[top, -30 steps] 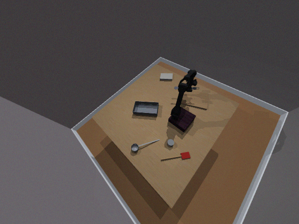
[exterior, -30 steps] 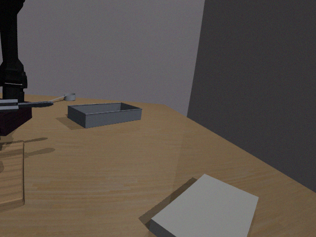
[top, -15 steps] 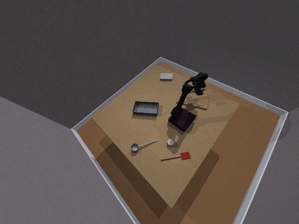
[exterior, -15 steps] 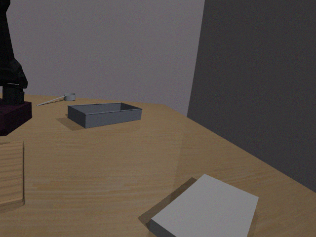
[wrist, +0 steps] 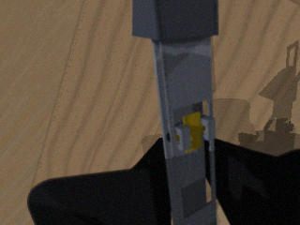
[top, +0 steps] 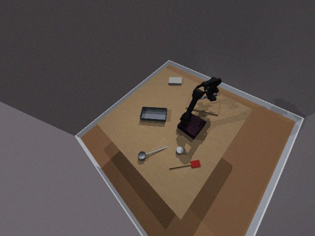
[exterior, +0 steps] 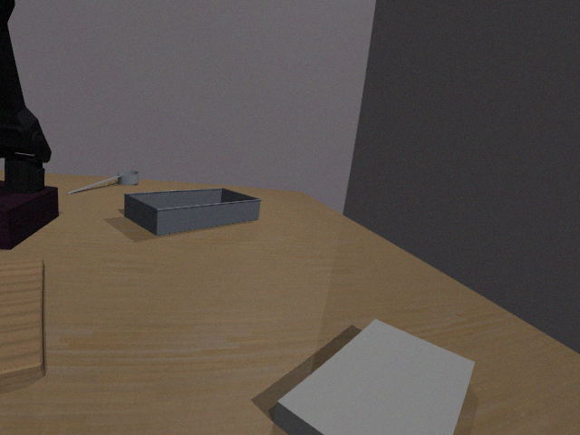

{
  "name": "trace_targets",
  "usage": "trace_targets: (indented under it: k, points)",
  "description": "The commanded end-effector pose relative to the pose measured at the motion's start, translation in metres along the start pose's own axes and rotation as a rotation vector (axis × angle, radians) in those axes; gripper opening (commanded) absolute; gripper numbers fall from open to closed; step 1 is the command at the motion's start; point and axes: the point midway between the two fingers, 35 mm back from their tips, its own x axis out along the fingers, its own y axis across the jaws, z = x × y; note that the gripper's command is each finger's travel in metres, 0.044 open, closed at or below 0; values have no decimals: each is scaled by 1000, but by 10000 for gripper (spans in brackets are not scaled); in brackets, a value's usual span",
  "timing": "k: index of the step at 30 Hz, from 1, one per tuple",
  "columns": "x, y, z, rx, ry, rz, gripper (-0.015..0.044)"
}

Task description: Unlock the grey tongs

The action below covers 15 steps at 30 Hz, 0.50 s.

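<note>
My gripper [top: 212, 99] [wrist: 179, 142] is shut on the grey tongs [top: 216, 95] [wrist: 185, 70]. It holds them above the wooden board [top: 215, 109] [exterior: 21, 318] [wrist: 108, 84], and shadows fall on the board. The tongs look roughly level in the top view. The yellow lock piece [wrist: 193, 132] shows between the fingers in the wrist view. The arms of the tongs look close together; whether the lock is released I cannot tell. The tips are out of the wrist view. The roasting tin [top: 153, 120] [exterior: 206, 217] stands apart with nothing across it.
A white block [top: 175, 80] [exterior: 389, 383] lies at the table's back corner. A ladle [top: 141, 156] [exterior: 128, 178], a small white round thing [top: 179, 150] and a red spatula [top: 195, 163] lie below the dark arm base [top: 194, 127] [exterior: 28, 213] in the top view.
</note>
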Motion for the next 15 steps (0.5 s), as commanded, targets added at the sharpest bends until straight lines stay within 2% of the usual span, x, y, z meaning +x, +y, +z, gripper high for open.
trace_targets:
  k: [1,15]
  points:
    - [-2,2,2,-25,-62,-10,-150]
    - [-12,12,8,-107,-396,-44,-150]
